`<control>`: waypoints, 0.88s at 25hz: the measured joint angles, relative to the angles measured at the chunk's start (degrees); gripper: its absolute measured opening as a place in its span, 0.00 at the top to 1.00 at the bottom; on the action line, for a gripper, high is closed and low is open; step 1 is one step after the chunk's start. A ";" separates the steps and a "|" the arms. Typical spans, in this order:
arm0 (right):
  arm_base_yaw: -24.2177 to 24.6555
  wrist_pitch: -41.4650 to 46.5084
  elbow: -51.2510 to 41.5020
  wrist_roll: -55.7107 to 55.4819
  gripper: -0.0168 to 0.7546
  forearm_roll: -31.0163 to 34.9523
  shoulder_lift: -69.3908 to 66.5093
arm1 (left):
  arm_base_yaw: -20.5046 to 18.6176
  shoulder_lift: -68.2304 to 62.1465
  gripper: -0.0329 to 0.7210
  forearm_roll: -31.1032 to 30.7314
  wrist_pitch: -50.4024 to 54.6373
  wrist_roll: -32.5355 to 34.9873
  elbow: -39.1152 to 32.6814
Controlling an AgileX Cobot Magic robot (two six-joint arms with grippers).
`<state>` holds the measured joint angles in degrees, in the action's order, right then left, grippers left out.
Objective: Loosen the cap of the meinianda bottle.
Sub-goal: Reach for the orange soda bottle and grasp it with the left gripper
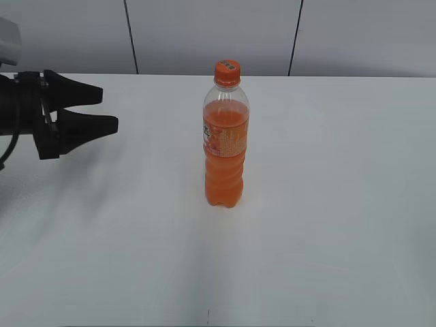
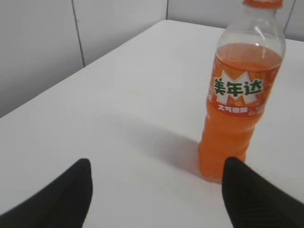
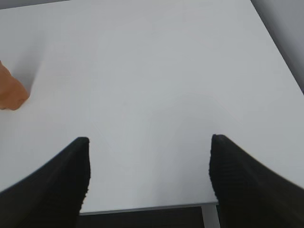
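Exterior view: the meinianda bottle [image 1: 226,143], a clear plastic bottle filled to the shoulder with orange drink, stands upright near the middle of the white table [image 1: 340,204], its orange-and-white label band wrapped around the upper body and its ribbed lower body resting on the tabletop. The cap [image 1: 227,72], a small round orange screw cap with dark print on top, sits on the neck of the bottle. The left gripper [image 1: 109,111] enters from the left edge at about the height of the bottle's shoulder, its two black fingers spread apart and pointing toward the bottle, well apart from it and holding nothing. Left wrist view: the bottle [image 2: 240,102] stands ahead and to the right, its label showing green characters edged in white; the two black fingertips [image 2: 66,194] frame the bottom of the picture with bare tabletop between them. Right wrist view: the right gripper [image 3: 149,173] also has its jaws wide apart and empty above the table [image 3: 156,71]; only the orange base of the bottle [image 3: 9,92] appears at the left edge, far from the fingers. Grey wall panels [image 1: 204,34] close the scene behind the table.
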<state>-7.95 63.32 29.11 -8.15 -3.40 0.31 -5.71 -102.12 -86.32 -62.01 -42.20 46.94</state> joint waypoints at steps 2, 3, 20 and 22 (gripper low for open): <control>0.00 0.00 0.00 0.00 0.22 0.20 0.00 | 1.46 -1.72 0.27 -0.10 -0.17 0.00 0.35; 0.00 0.00 0.00 0.00 0.22 0.33 0.00 | 2.58 -2.77 0.27 -0.10 -0.22 0.00 0.46; 0.00 0.00 0.00 0.00 0.22 0.82 0.00 | 16.11 -17.15 0.25 0.00 -0.53 0.00 10.34; 0.00 0.00 0.00 0.00 0.22 0.82 0.00 | 17.17 -18.06 0.25 0.12 -0.47 0.00 11.83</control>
<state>-7.95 63.32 29.11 -8.15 -2.58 0.31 11.45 -120.18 -86.21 -62.49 -42.20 58.77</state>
